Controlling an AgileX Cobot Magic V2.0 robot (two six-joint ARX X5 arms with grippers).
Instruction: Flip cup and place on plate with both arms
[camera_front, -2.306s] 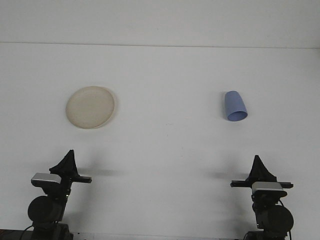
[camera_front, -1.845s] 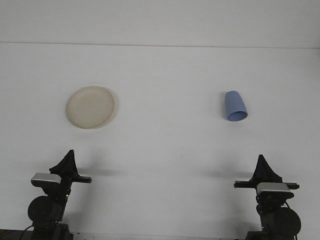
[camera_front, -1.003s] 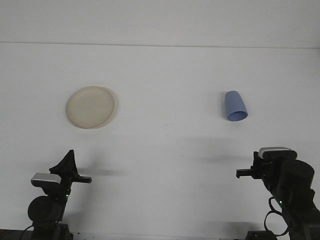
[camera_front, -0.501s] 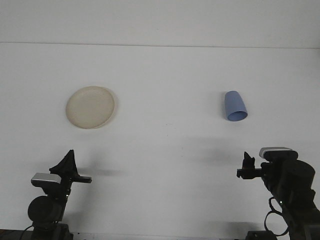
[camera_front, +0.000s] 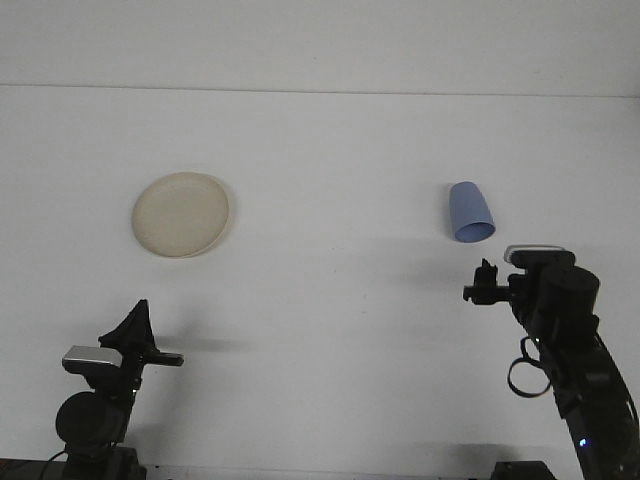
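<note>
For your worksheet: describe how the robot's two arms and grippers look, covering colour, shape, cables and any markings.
Both arms are black with rounded, drum-like joint housings. Each carries a small silver-grey box near the wrist. The left gripper ends in a black, pointed, triangular shape. The right gripper is a small black piece, with a looped black cable hanging under its arm. No lettering or markings are legible.

No readable text, labels, brands or numbers on any surface in view.
</note>
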